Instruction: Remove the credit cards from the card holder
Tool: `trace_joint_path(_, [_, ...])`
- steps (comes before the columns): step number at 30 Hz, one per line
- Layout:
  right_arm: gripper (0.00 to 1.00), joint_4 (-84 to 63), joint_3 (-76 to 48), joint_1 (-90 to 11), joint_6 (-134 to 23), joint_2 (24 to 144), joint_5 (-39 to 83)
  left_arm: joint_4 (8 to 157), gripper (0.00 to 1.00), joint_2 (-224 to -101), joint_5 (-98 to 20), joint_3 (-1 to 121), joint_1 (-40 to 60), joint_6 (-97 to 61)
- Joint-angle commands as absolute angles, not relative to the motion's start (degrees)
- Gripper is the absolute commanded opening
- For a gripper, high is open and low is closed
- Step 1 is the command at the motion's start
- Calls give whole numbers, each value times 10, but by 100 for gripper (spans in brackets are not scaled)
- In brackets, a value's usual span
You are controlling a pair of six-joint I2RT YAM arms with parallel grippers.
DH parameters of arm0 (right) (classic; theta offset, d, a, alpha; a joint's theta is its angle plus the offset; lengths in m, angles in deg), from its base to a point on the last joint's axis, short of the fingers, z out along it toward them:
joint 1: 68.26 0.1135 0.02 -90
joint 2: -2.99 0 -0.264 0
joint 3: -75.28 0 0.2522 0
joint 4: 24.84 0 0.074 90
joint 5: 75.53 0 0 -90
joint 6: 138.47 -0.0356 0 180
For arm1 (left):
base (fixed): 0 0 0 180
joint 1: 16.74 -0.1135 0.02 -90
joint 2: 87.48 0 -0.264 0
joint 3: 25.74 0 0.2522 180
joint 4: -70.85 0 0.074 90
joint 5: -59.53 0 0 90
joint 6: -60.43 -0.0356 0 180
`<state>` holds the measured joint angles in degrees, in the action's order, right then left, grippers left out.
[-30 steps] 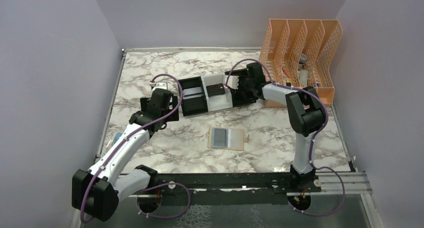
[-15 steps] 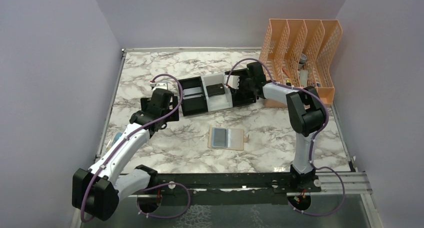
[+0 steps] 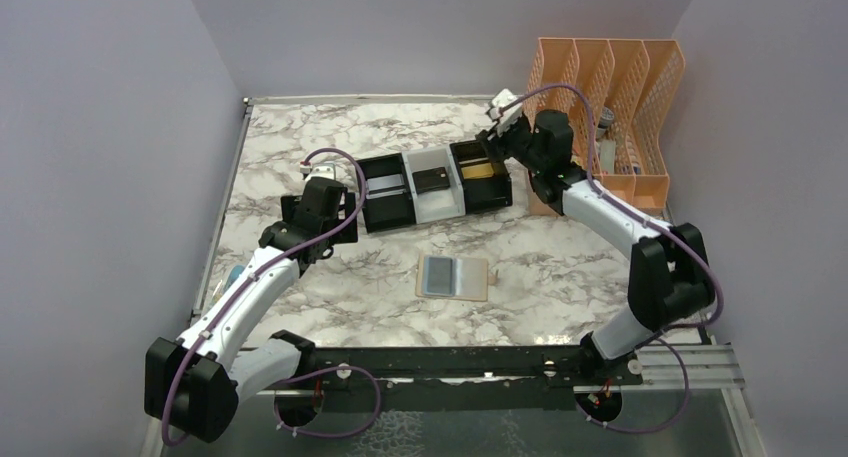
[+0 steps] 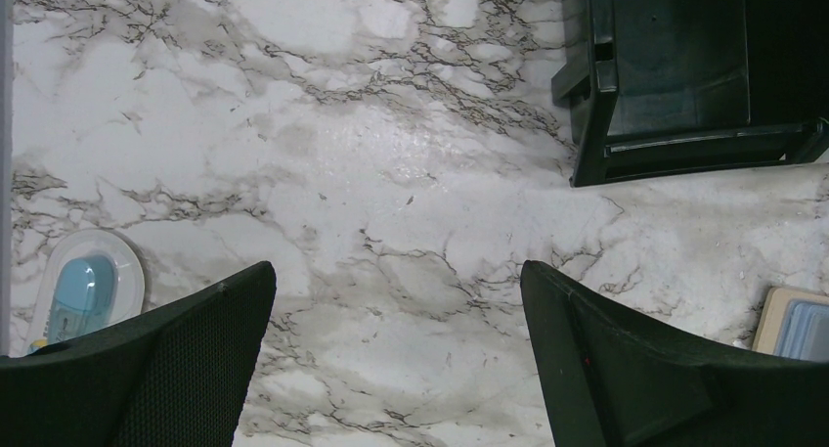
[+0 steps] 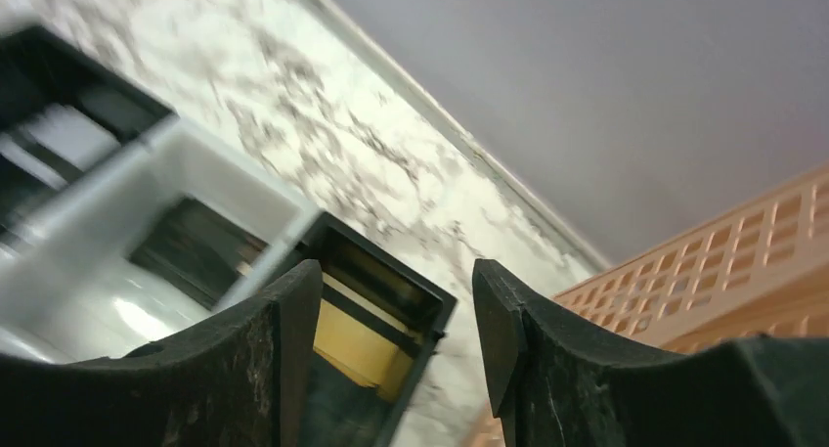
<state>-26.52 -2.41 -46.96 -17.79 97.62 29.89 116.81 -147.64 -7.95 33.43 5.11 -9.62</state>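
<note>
The tan card holder [image 3: 474, 277] lies open on the marble, and its corner shows in the left wrist view [image 4: 777, 315]. A silvery blue-grey card [image 3: 437, 275] sits in its left pocket. A dark grey card [image 3: 432, 180] lies in the white bin [image 3: 440, 209]. A gold card [image 3: 479, 170] [image 5: 362, 344] lies in the right black bin [image 3: 490, 199]. My right gripper [image 3: 503, 137] [image 5: 396, 276] hangs open and empty above that bin. Left of the bins, my left gripper [image 3: 322, 215] [image 4: 396, 276] stands wide open over bare marble, holding nothing.
A second black bin [image 3: 385, 209] [image 4: 684, 144] stands left of the white one. A peach mesh file organizer [image 3: 605, 82] [image 5: 743, 242] fills the back right corner, close behind my right wrist. Purple walls enclose the table.
My right gripper has opened wider and lifted up and back from the right black bin, uncovering the gold card there. The left arm has not moved.
</note>
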Motion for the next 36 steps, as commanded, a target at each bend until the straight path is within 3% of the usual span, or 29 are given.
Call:
trace_joint_path(1, [59, -278, 16, -473, -561, 917, 238, 1165, 99, -1469, -85, 333, 48, -101])
trace_joint_path(4, [58, -207, 33, -474, -651, 902, 271, 1165, 99, -1469, -90, 333, 48, -101])
trace_joint_path(14, [29, -105, 98, -471, -725, 898, 423, 1165, 99, -1474, -94, 334, 49, -101])
trace_joint_path(17, [35, -96, 132, -437, -752, 879, 410, 1165, 99, -1474, -94, 333, 48, -102])
trace_joint_path(18, [40, -69, 130, -413, -757, 878, 372, 1165, 99, -1473, -94, 334, 48, -102])
trace_joint_path(22, [44, 1, 128, -286, -790, 873, 194, 1166, 99, -1473, -91, 334, 48, -104])
trace_joint_path(27, [52, 9, 138, -181, -852, 870, 69, 1165, 99, -1461, -89, 333, 48, -101])
trace_joint_path(36, [56, 41, 93, -131, -862, 934, 11, 1166, 99, -1435, -90, 332, 48, -98])
